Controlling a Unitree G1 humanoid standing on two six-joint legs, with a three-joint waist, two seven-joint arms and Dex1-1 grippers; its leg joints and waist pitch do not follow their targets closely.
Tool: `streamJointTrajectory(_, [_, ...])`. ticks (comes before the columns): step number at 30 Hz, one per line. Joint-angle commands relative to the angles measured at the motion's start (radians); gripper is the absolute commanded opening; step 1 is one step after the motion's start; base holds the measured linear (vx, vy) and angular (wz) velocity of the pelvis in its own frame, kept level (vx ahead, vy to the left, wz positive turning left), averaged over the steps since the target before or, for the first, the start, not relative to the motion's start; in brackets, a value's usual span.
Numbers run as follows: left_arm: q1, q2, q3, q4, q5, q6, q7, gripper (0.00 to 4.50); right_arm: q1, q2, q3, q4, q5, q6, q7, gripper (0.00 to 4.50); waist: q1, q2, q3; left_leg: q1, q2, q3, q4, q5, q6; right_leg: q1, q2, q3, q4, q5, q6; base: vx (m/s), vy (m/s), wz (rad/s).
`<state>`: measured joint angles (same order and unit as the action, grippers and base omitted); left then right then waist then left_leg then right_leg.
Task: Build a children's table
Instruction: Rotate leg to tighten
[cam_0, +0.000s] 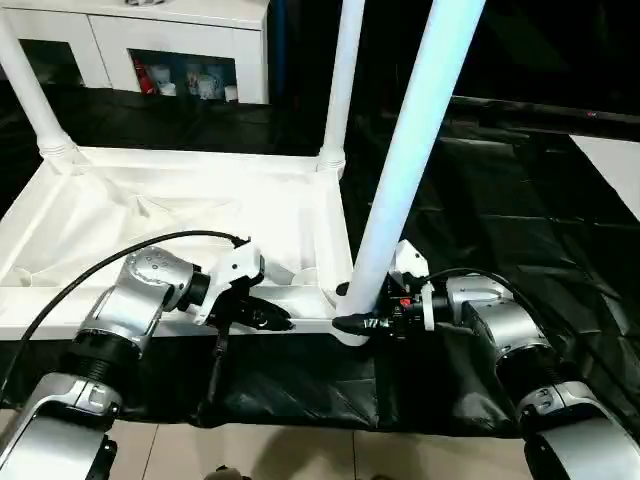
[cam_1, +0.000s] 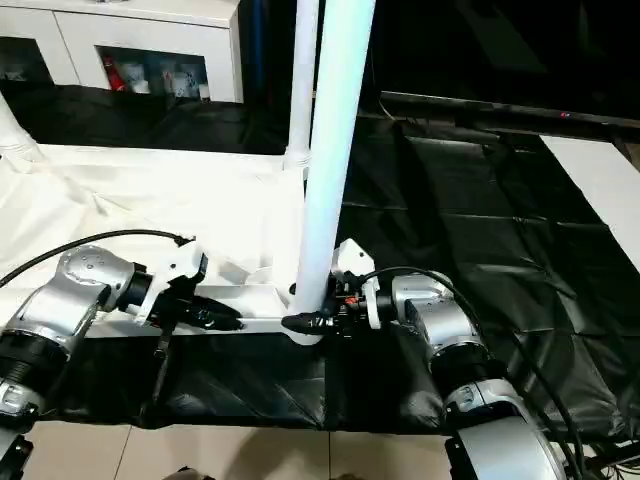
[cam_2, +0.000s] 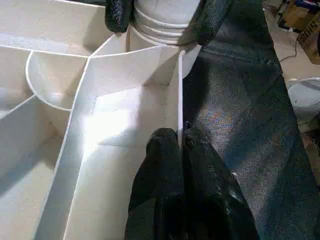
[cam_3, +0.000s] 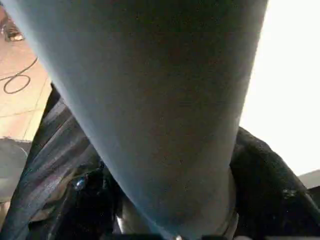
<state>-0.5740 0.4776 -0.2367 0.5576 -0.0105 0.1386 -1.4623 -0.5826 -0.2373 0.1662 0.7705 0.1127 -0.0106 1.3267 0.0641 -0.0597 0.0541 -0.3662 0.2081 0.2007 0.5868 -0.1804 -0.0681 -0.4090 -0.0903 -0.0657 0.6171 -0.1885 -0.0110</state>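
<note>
- The near leg (cam_0: 400, 170) and two far legs (cam_0: 340, 80) run off the top edge
- The near leg's foot is hidden behind the right gripper (cam_0: 352, 322)
- Shelf items (cam_0: 190, 80) are too small to tell

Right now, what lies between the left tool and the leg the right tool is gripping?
Just a bare stretch of the tabletop's near rim wall: the left tool pinches it, and it runs uninterrupted to the leg in its corner socket, seen in the left wrist view.

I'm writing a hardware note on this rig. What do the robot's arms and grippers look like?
Both forearms are smooth silver metal, with black ribbed joint sections. Each wrist carries a white housing; the left gripper and right gripper have two black fingers. A black cable loops over the left arm; small white markings sit beside the right fingers.
</note>
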Motion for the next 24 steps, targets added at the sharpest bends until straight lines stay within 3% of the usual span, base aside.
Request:
streamJointTrajectory(1, [0.008, -0.031, -0.029, -0.019, -0.003, 0.000, 0.032, 0.00, 0.022, 0.026, 0.012, -0.022, 0.000, 0.013, -0.048, 2.65, 0.003, 0.013, -0.062, 0.015, 0.035, -0.010, -0.073, -0.207, 0.017, 0.046, -0.053, 0.045, -0.062, -0.142, -0.260, 0.000, 0.000, 0.00])
streamJointTrajectory(3, [0.004, -0.048, -0.022, -0.021, 0.008, 0.025, 0.083, 0.00, 0.043, 0.045, -0.009, -0.037, 0.008, 0.015, -0.106, 2.64, 0.002, 0.014, -0.059, 0.020, 0.036, -0.010, -0.075, -0.237, 0.006, 0.041, -0.055, 0.047, -0.068, -0.179, -0.252, 0.000, 0.000, 0.00])
streamJointTrajectory(5, [-0.009, -0.095, -0.008, -0.014, 0.019, 0.057, 0.177, 0.00, 0.057, 0.092, -0.049, -0.025, -0.007, -0.001, -0.286, 2.63, -0.006, 0.014, -0.054, 0.022, 0.034, -0.014, -0.080, -0.296, -0.016, 0.038, -0.057, 0.048, -0.079, -0.276, -0.232, 0.000, 0.000, 0.00])
streamJointTrajectory(7, [-0.019, -0.129, -0.004, -0.008, 0.033, 0.067, 0.245, 0.00, 0.058, 0.126, -0.070, -0.014, -0.015, 0.007, -0.392, 2.62, -0.013, 0.021, -0.052, 0.028, 0.032, -0.023, -0.083, -0.349, -0.041, 0.035, -0.061, 0.047, -0.094, -0.390, -0.193, 0.000, 0.000, 0.00])
streamJointTrajectory(9, [-0.032, -0.187, 0.005, -0.003, 0.054, 0.082, 0.359, 0.00, 0.058, 0.182, -0.090, 0.000, -0.030, 0.003, -0.535, 2.62, -0.018, 0.022, -0.052, 0.027, 0.032, -0.027, -0.086, -0.362, -0.054, 0.034, -0.060, 0.046, -0.097, -0.416, -0.174, 0.000, 0.000, 0.00])
streamJointTrajectory(11, [-0.034, -0.234, 0.003, -0.010, 0.062, 0.096, 0.420, 0.00, 0.049, 0.235, -0.097, 0.016, -0.042, 0.003, -0.638, 2.62, -0.021, 0.018, -0.051, 0.030, 0.030, -0.026, -0.085, -0.374, -0.049, 0.030, -0.059, 0.046, -0.104, -0.434, -0.161, 0.000, 0.000, 0.00])
streamJointTrajectory(12, [-0.035, -0.256, 0.000, -0.009, 0.069, 0.096, 0.452, 0.00, 0.042, 0.263, -0.098, 0.026, -0.052, 0.000, -0.698, 2.62, -0.021, 0.024, -0.051, 0.030, 0.029, -0.026, -0.084, -0.378, -0.048, 0.029, -0.059, 0.046, -0.104, -0.438, -0.159, 0.000, 0.000, 0.00])
streamJointTrajectory(13, [-0.036, -0.282, -0.005, -0.008, 0.074, 0.098, 0.483, 0.00, 0.028, 0.303, -0.099, 0.044, -0.058, -0.004, -0.760, 2.62, -0.026, 0.020, -0.050, 0.028, 0.027, -0.028, -0.085, -0.393, -0.043, 0.028, -0.059, 0.044, -0.109, -0.474, -0.145, 0.000, 0.000, 0.00])
streamJointTrajectory(16, [-0.034, -0.300, -0.010, -0.010, 0.076, 0.103, 0.509, 0.00, 0.020, 0.338, -0.096, 0.048, -0.061, -0.007, -0.788, 2.62, -0.030, 0.019, -0.051, 0.026, 0.026, -0.028, -0.085, -0.389, -0.032, 0.027, -0.058, 0.045, -0.112, -0.481, -0.134, 0.000, 0.000, 0.00])
streamJointTrajectory(18, [-0.032, -0.301, -0.018, -0.009, 0.087, 0.099, 0.517, 0.00, 0.012, 0.357, -0.106, 0.050, -0.055, -0.029, -0.805, 3.18, -0.031, 0.022, -0.051, 0.026, 0.026, -0.028, -0.085, -0.391, -0.026, 0.025, -0.058, 0.046, -0.112, -0.472, -0.132, 0.000, 0.000, 0.00])
streamJointTrajectory(21, [-0.030, -0.290, -0.014, -0.010, 0.090, 0.100, 0.511, 0.00, 0.010, 0.349, -0.131, 0.035, -0.026, -0.020, -0.783, 3.31, -0.032, 0.023, -0.051, 0.024, 0.027, -0.027, -0.087, -0.390, -0.021, 0.026, -0.056, 0.046, -0.109, -0.445, -0.138, 0.000, 0.000, 0.00])
streamJointTrajectory(23, [-0.029, -0.269, -0.011, -0.012, 0.092, 0.090, 0.486, 0.00, 0.016, 0.314, -0.139, 0.019, -0.017, -0.014, -0.748, 3.77, -0.033, 0.024, -0.052, 0.022, 0.028, -0.027, -0.088, -0.386, -0.020, 0.028, -0.055, 0.046, -0.107, -0.426, -0.142, 0.000, 0.000, 0.00])
streamJointTrajectory(24, [-0.028, -0.260, -0.010, -0.014, 0.092, 0.087, 0.475, 0.00, 0.018, 0.299, -0.140, 0.017, -0.014, -0.014, -0.728, 3.77, -0.032, 0.024, -0.052, 0.023, 0.028, -0.026, -0.087, -0.386, -0.019, 0.027, -0.055, 0.046, -0.107, -0.420, -0.145, 0.000, 0.000, 0.00])
